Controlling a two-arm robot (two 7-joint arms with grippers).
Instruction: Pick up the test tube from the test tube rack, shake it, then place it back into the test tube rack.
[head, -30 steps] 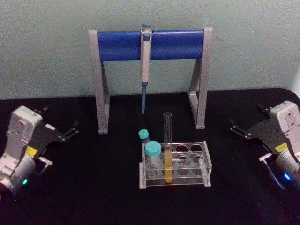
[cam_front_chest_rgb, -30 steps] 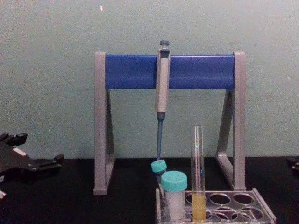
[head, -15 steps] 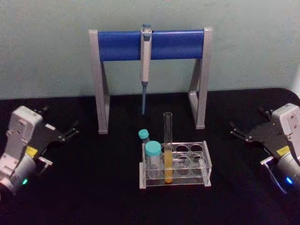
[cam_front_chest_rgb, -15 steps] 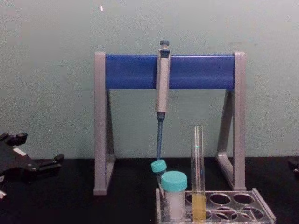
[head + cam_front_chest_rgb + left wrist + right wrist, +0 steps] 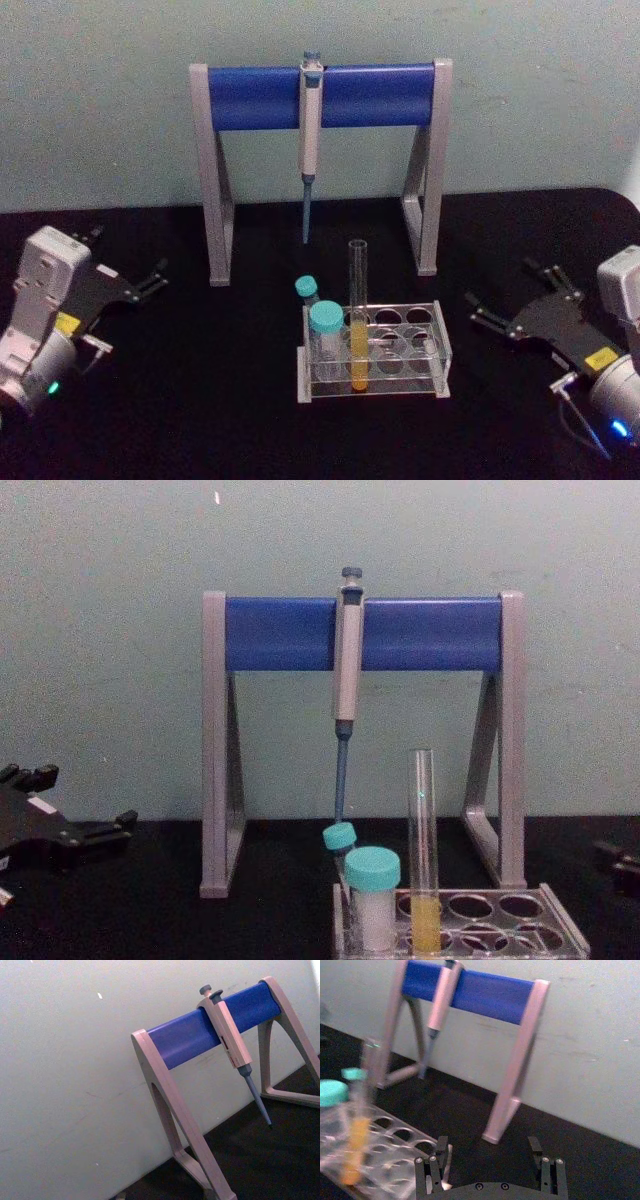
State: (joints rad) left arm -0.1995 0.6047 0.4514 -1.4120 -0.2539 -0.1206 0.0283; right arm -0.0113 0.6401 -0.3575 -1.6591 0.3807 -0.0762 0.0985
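Nothing is done yet: the test tube (image 5: 357, 310) is standing upright in the test tube rack (image 5: 443, 350) on the desk. The right pincer (image 5: 500, 292) is hovering near the rack, spread wide and gripping nothing. The left pincer (image 5: 130, 255) is idling well apart, also spread.

Plain matte wall (image 5: 100, 100), pale grey-green, runs the full width behind the pipette stand (image 5: 320, 95). A small white speck (image 5: 216, 497) sits on the wall above the stand's left post. The right wrist view shows a few faint dark scuffs on the wall near the stand's right post. A black matte tabletop (image 5: 200, 420) lies under the stand, with the stand's feet resting on it. The tabletop's back edge meets the wall just behind those feet. Far right of the stand, the tabletop's back corner is rounded. Beyond that corner is a lighter strip; cannot tell what it is. Light is soft and even, with a dull sheen along the stand's blue bar.
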